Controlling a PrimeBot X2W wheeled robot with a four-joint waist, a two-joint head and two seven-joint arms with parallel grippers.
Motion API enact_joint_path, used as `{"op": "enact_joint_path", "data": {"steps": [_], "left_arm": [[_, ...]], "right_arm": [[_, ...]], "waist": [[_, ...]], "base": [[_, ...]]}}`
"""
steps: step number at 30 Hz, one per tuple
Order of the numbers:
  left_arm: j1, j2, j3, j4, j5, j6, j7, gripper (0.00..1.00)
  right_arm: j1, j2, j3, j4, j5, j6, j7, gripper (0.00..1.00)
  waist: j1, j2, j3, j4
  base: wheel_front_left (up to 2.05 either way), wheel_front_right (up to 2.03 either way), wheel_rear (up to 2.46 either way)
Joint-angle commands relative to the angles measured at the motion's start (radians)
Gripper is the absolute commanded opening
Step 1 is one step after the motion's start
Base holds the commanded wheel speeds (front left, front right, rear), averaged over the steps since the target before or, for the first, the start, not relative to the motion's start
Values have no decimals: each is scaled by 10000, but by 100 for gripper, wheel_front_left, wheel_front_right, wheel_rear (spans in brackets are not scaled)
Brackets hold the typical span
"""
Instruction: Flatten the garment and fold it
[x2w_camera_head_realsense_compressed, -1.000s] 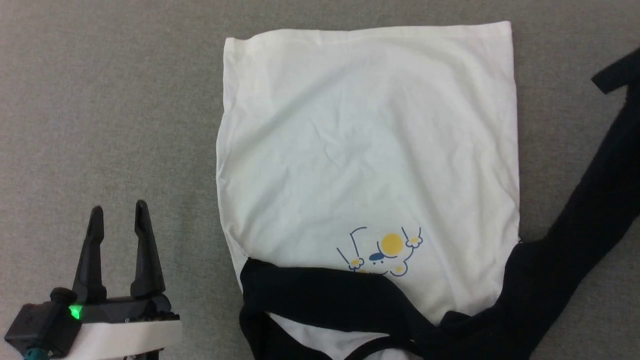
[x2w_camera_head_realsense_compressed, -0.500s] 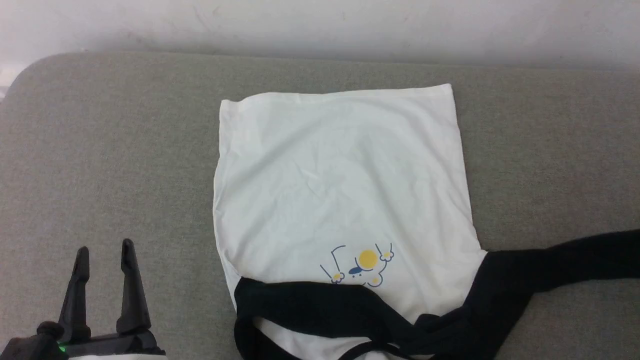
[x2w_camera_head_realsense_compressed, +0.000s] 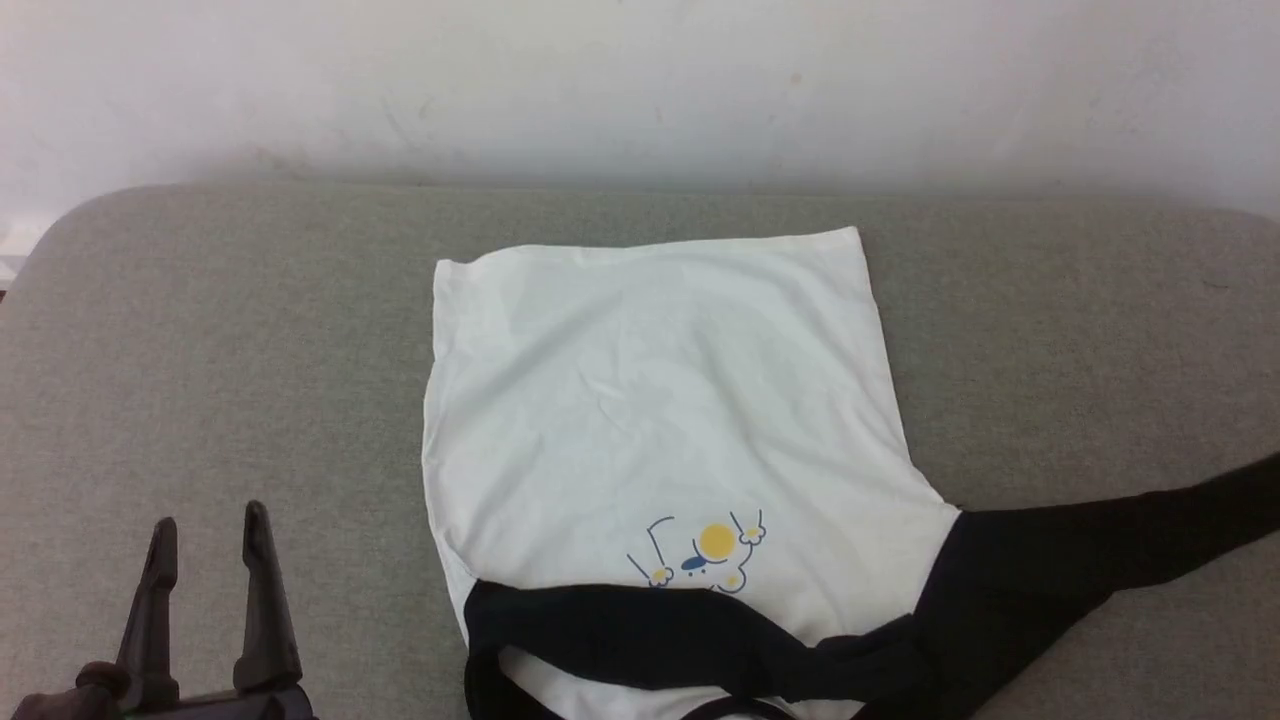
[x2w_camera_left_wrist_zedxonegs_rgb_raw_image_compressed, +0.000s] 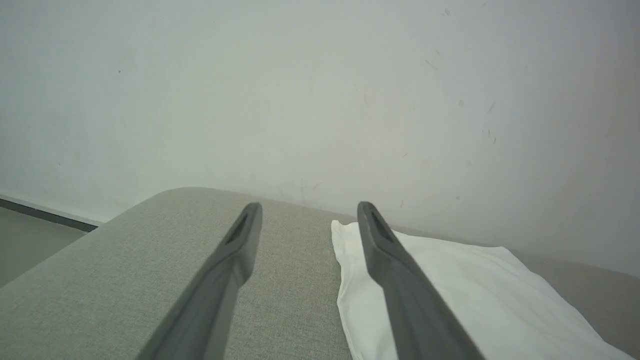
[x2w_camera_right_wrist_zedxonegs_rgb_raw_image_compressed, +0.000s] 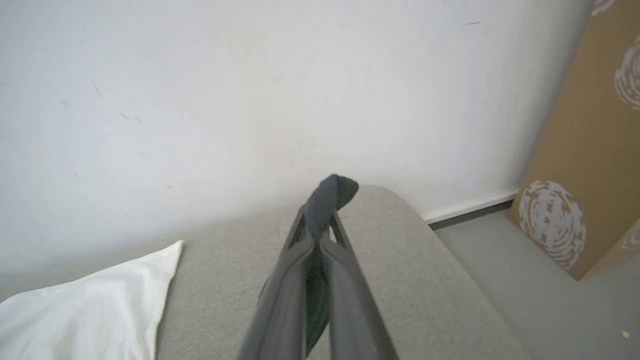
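Shirt (x2w_camera_head_realsense_compressed: 650, 400) lies flat on the grey cushion (x2w_camera_head_realsense_compressed: 200, 350), hem toward the wall (x2w_camera_head_realsense_compressed: 640, 90) and print (x2w_camera_head_realsense_compressed: 705, 550) at the near end. The folded sleeve (x2w_camera_head_realsense_compressed: 640, 630) crosses the chest, and the free sleeve (x2w_camera_head_realsense_compressed: 1100, 540) is drawn out to the right. Right claw (x2w_camera_right_wrist_zedxonegs_rgb_raw_image_compressed: 319, 220) is pinched tight on the free sleeve's black cloth, a tuft poking past its tips. Left claw (x2w_camera_head_realsense_compressed: 210, 518) is wide and empty, over bare cushion to the left of the shirt.

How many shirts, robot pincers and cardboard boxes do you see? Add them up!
soft white T-shirt with black sleeves: 1
dark two-fingered pincers, left pincer and right pincer: 2
brown cardboard box with white prints: 1
Total: 4
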Motion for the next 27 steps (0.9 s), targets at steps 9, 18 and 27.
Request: {"op": "enact_joint_path", "data": {"steps": [9, 18, 27], "left_arm": [[278, -12, -225, -129, -44, 221, 40, 100], [342, -10, -274, -207, -80, 322, 65, 100], [283, -15, -463, -145, -90, 345, 56, 100]], "right_arm": [[-224, 107, 3096, -2056, 242, -6, 1095, 0], [50, 425, 6733, -2569, 474, -6, 1712, 0], [-527, 613, 10510, -902, 540, -6, 1027, 0]], "waist": [[1, 0, -316, 223], [1, 0, -418, 476], [1, 0, -366, 693]], "base": [[0, 0, 0], [0, 0, 0], [0, 0, 0]]}}
